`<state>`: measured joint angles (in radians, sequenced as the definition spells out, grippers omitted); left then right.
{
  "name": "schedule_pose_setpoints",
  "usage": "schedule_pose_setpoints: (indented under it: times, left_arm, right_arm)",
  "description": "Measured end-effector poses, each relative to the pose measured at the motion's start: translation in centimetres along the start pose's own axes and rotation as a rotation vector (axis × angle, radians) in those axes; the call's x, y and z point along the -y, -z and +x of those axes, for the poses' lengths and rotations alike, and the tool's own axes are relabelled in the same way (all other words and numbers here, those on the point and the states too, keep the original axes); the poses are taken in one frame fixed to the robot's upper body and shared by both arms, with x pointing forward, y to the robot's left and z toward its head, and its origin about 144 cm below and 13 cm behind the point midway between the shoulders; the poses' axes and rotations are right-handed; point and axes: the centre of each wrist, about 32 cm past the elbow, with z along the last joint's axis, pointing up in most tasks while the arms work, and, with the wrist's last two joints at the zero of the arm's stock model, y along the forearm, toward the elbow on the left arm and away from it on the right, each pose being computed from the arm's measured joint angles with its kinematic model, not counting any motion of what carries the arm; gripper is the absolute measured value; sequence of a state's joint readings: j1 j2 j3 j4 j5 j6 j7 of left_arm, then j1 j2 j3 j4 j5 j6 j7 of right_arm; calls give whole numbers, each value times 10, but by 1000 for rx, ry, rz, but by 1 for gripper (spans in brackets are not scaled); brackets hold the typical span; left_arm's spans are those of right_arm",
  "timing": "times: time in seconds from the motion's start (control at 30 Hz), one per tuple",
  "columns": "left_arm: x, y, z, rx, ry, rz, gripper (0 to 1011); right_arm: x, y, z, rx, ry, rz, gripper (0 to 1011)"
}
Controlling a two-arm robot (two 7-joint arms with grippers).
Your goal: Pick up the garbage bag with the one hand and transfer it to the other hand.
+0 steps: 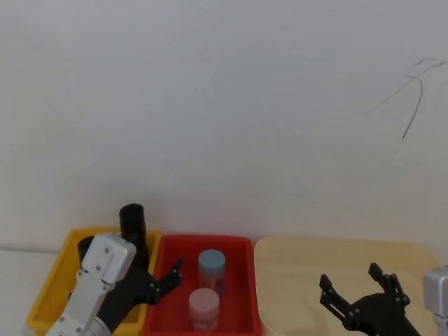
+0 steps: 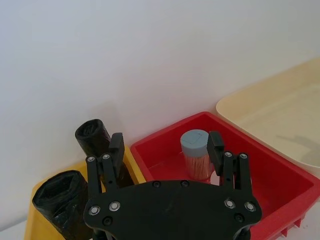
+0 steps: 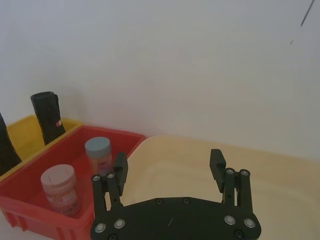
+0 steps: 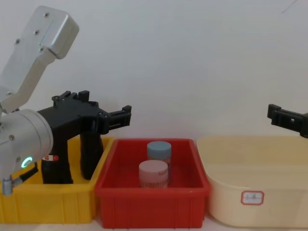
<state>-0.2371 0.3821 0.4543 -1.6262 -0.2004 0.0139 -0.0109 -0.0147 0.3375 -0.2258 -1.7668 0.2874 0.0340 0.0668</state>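
Black plastic: the garbage bag (image 3: 46, 115) is a crinkly roll, round like a tube. I see a tiny red and white sticker (image 3: 57, 123) on its side.
Where it is: it stands up in the yellow bin (image 4: 48, 207), at the back corner next to the red bin (image 4: 151, 204). Nothing holds it.
Second roll (image 2: 56, 200): black and crinkly too, in the same yellow bin, nearer to the robot.
Left gripper (image 2: 165, 145): it hangs over the edge where the yellow and red bins meet. Its two black fingers are spread wide with nothing between them.
Left arm: it has a big shiny silver joint (image 4: 21, 144) with a small green glowing ring.
Right gripper (image 3: 168, 160): it hangs over the cream tub (image 4: 269, 168), well apart from the bag. Its fingers are spread wide too and hold nothing.
Red bin: smooth hard plastic, shaped like a box. Two round jars stand in it, just beside each other. The blue-lid jar (image 4: 159, 150) is behind and the pink-lid jar (image 4: 153, 174) is in front.
Cream tub: smooth, with round corners and a little red-edged label (image 4: 252, 197) on its front.
Table (image 1: 14, 273): pale and flat. The three boxes sit on it in a row, side by side.
Wall (image 1: 224, 105): plain white, with a thin dark line (image 1: 418, 105) near the top right.
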Motion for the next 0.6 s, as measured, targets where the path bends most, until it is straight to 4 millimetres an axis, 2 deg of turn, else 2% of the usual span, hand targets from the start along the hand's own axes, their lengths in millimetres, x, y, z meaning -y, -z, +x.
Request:
schedule_pose_setpoints:
  times: [0.6]
  left_arm:
    - [-1,0,1,1,3,1,1002]
  right_arm:
    - [0,0,0,0,0,0,1001]
